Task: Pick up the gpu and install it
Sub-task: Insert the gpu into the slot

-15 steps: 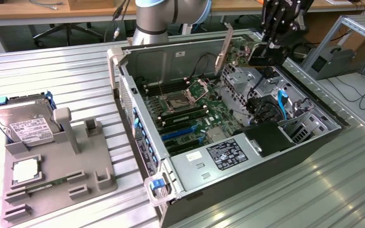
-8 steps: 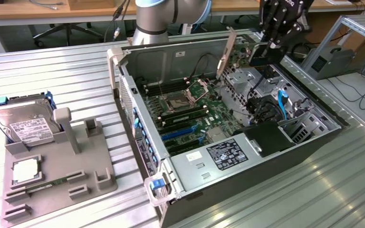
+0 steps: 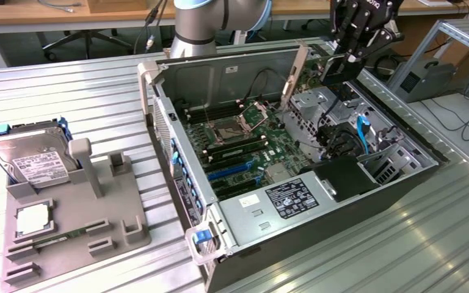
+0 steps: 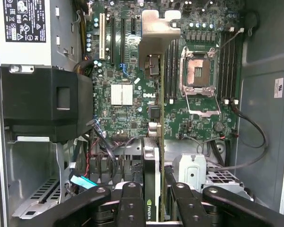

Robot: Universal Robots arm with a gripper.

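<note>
Above the Dell-marked motherboard (image 4: pixel 132 124) in the open case (image 3: pixel 332 250), the pincer (image 4: pixel 154 191) is clamped on the Nvidia-logo gpu (image 4: pixel 151 163).

Silver-grey arm (image 3: pixel 195 30), black bolted fingers (image 4: pixel 131 204)

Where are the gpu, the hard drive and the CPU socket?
gpu (image 4: pixel 151 165): wrist view, on the card's edge facing the camera.
hard drive (image 3: pixel 24 148): exterior view, on its silver top.
CPU socket (image 4: pixel 199 73): wrist view, on its middle.
</note>
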